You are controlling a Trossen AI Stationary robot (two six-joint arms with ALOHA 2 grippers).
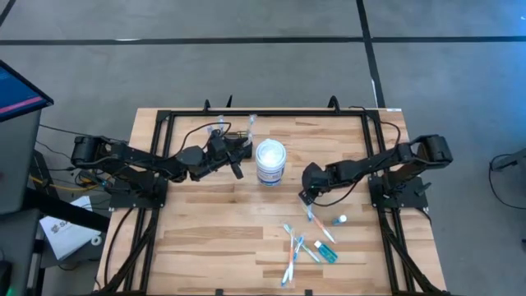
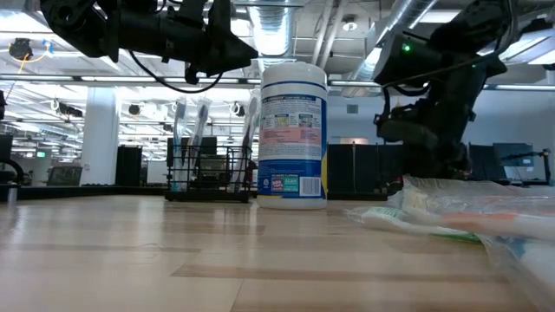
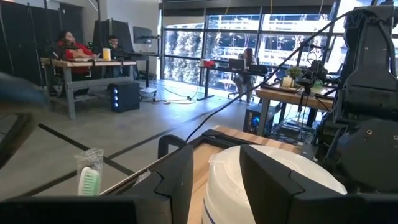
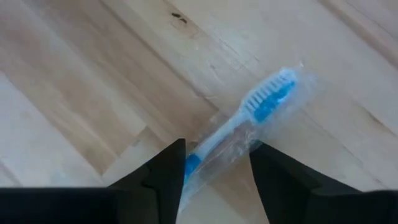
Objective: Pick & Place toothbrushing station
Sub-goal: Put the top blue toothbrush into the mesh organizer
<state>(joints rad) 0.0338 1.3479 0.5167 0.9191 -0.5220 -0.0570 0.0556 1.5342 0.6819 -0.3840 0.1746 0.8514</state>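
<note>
Overhead, table-level, two wrist views; shared tub (image 1: 270,161).

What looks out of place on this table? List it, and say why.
Several wrapped toothbrushes lie loose and crisscrossed on the wood at the table's near right, far from the black wire rack standing just left of the white tub. The right end effector hovers at one wrapped brush. Nothing looks spilled or broken.

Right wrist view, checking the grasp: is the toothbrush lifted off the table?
No, the wrapped toothbrush lies flat on the wooden table, between the open fingers.
</note>
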